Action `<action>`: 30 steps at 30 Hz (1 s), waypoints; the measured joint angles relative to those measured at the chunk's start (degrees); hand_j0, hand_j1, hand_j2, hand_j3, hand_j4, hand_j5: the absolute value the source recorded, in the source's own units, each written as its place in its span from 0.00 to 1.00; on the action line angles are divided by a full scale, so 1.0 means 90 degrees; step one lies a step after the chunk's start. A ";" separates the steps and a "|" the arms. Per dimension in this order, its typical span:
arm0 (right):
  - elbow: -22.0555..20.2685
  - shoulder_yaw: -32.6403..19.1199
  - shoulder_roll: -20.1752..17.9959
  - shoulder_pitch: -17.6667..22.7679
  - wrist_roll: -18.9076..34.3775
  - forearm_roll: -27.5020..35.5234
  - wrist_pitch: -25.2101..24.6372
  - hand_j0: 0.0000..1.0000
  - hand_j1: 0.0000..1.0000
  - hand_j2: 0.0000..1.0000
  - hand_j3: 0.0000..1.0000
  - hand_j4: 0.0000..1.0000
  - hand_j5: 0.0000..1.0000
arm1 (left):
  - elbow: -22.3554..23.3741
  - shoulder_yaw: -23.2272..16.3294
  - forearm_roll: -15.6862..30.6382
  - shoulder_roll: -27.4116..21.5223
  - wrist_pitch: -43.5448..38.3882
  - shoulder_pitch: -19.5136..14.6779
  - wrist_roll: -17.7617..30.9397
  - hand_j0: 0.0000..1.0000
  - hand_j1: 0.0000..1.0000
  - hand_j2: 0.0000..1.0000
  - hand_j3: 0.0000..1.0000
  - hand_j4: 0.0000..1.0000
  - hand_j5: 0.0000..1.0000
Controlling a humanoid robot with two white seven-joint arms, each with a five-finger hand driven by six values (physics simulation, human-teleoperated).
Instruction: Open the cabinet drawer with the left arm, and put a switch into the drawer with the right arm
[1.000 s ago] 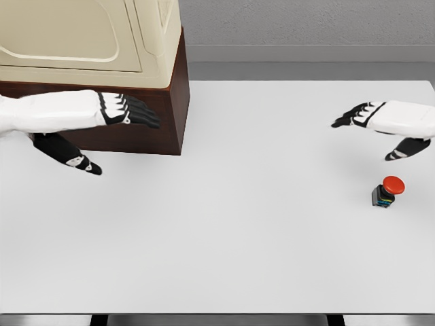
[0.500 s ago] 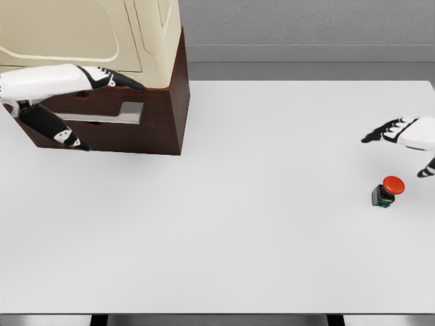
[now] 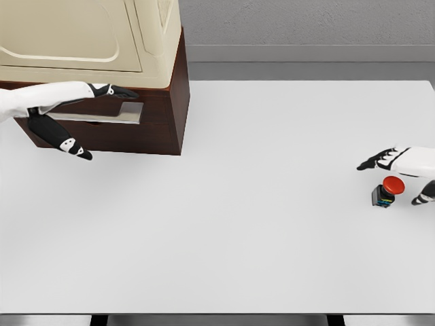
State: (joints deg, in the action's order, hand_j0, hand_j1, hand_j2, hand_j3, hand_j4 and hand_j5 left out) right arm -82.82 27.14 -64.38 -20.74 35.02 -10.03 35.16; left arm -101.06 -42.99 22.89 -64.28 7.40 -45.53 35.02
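Currently the left hand [image 3: 102,90] is reaching flat along the dark wood cabinet [image 3: 163,119] front, fingers extended and lying just above the pale drawer handle [image 3: 102,114]; it is gripping nothing yet. Drawer appears closed. Judgement: the fingertips should be hooking down behind the handle before any pull, and the pull should be running straight out toward the robot, not sideways, so the drawer is not binding.

Right hand [image 3: 402,170] is hovering spread over the red push-button switch [image 3: 388,191], which is sitting on the white table [image 3: 258,231] just below the palm, between forefingers and thumb. Not touching, as far as can be told. Judgement: it should be waiting until the drawer is clear.
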 measured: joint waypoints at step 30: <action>0.0195 0.0024 0.0196 0.0029 -0.0001 0.0014 -0.0002 0.78 0.78 0.78 0.78 0.78 0.78 | 0.0049 0.0682 -0.0070 0.0022 -0.0605 0.0879 0.0000 1.00 1.00 1.00 1.00 1.00 1.00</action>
State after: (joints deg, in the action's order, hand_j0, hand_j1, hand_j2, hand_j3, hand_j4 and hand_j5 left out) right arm -81.06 27.36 -62.62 -20.48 35.02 -9.91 35.14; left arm -100.62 -36.85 22.27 -64.09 1.95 -37.62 35.02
